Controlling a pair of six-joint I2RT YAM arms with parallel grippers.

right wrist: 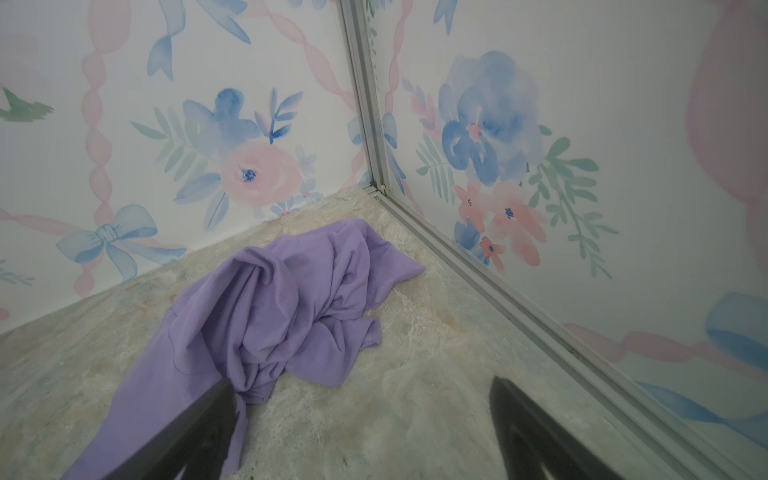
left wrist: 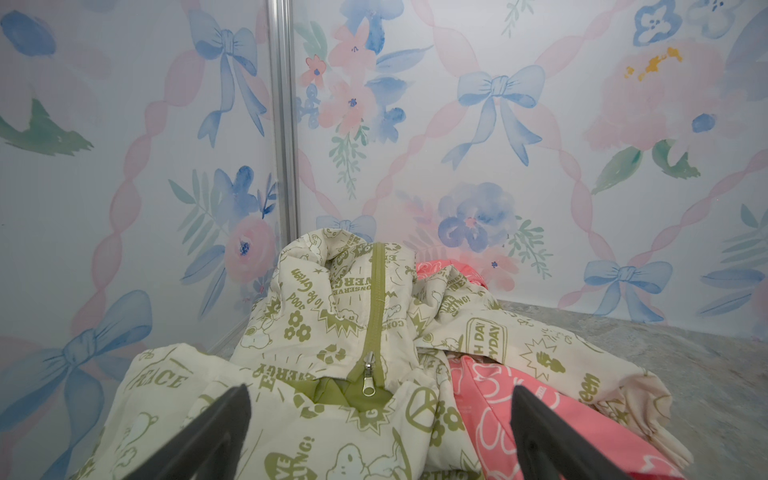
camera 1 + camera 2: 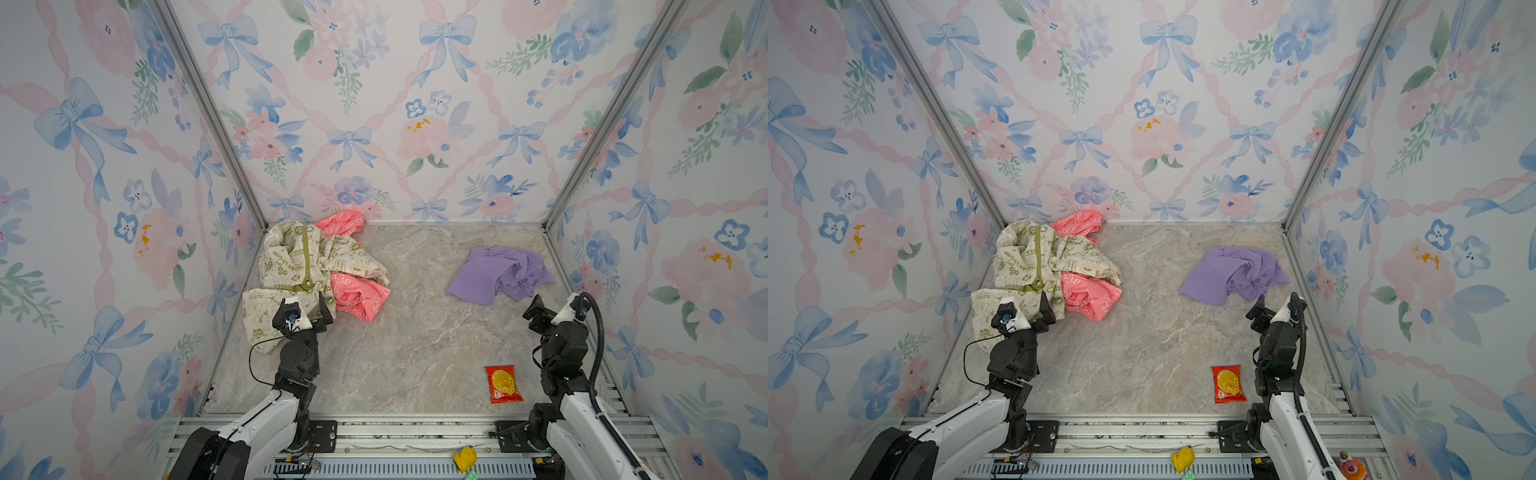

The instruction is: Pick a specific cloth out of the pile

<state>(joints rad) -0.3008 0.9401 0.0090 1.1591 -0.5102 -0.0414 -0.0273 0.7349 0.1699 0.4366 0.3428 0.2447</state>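
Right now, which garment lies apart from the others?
The plain purple cloth, alone on the right; the cream jacket and pink cloth lie heaped together.

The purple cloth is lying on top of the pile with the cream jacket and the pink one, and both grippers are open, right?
Not quite. The purple cloth is not on the pile; it lies alone on the table, over by the right gripper, as both top views show. The left gripper and right one are indeed open.
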